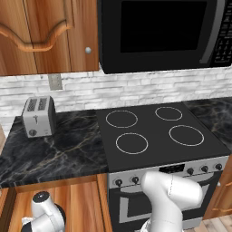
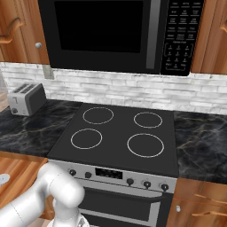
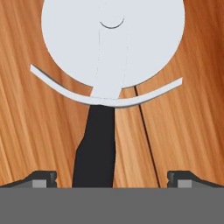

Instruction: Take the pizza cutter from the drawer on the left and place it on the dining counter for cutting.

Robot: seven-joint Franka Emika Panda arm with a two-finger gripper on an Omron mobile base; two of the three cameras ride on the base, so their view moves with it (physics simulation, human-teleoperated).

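Warm brown wood fills the hand view: the plain inside of the drawer [image 3: 183, 131], already open, with the pizza cutter [image 3: 109, 57] lying flat on it. Its pale round wheel sits toward twelve o'clock, a curved guard sweeps across the middle, and the dark handle runs down to six o'clock, between the two finger tips. The gripper [image 3: 112, 179] hangs right above that handle with its jaws wide apart, one tip at seven o'clock and the other at five, neither touching the cutter. From the base views the arm bends down at the lower edge, in front of the stove [image 1: 158, 131]; a toaster [image 1: 39, 117] stands on the black marble tabletop [image 1: 68, 149] at nine o'clock. By my reading, reaching the drawer is done and the approach looks nearly complete. Closing on the handle, lifting, and carrying it to the dining counter all remain.
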